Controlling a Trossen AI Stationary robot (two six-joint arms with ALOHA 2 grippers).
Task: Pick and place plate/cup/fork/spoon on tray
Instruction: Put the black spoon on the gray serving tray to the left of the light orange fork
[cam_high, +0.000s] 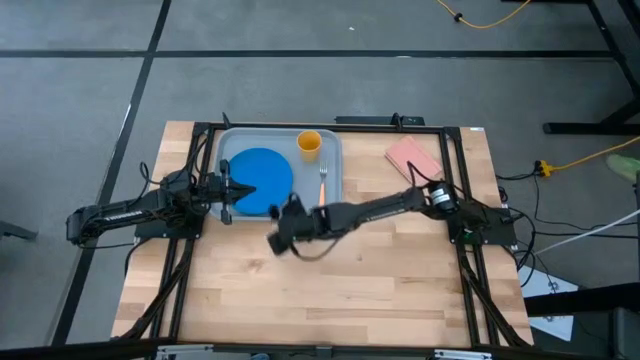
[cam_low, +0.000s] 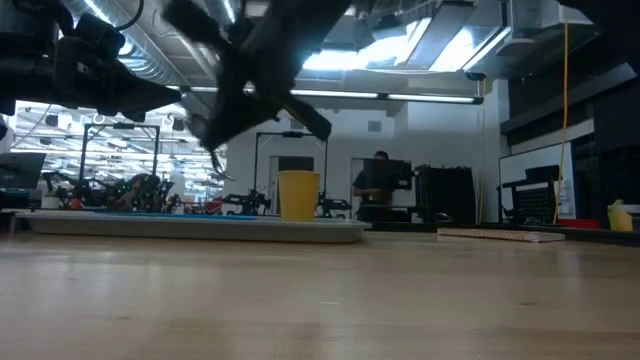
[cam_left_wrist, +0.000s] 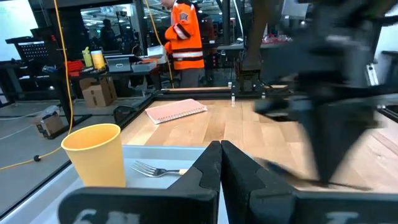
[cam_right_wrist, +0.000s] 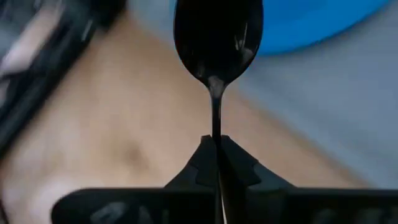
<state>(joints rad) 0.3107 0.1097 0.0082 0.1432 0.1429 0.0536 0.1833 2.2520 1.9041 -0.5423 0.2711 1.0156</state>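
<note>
right gripper (cam_right_wrist: 216, 146) jaws pinching spoon (cam_right_wrist: 217, 43) by thin handle, bowl ahead, near tray (cam_high: 332, 178) edge | left gripper (cam_left_wrist: 221, 155) jaws pressed together beside plate (cam_high: 262, 180) | risk: thin-handle pinch may let spoon pivot or slip short of tray

1. One flat round bright blue plate (cam_high: 258, 178).
2. One small yellow-orange round cup (cam_high: 309, 146).
3. One small fork with silver tines and a light orange-tan handle (cam_high: 323, 181).
4. One small dark metallic spoon with an oval bowl and thin handle (cam_right_wrist: 217, 37).
5. One large light grey-blue rectangular tray with a raised rim (cam_high: 332, 150).
6. One pink square pad (cam_high: 412, 157).
7. One light wooden table (cam_high: 340, 290).
8. Two dark robot arms, each with one two-finger gripper: the left gripper (cam_left_wrist: 220, 149) and the right gripper (cam_right_wrist: 216, 144).
9. One person in an orange vest (cam_left_wrist: 184, 34) in the room behind.
</note>
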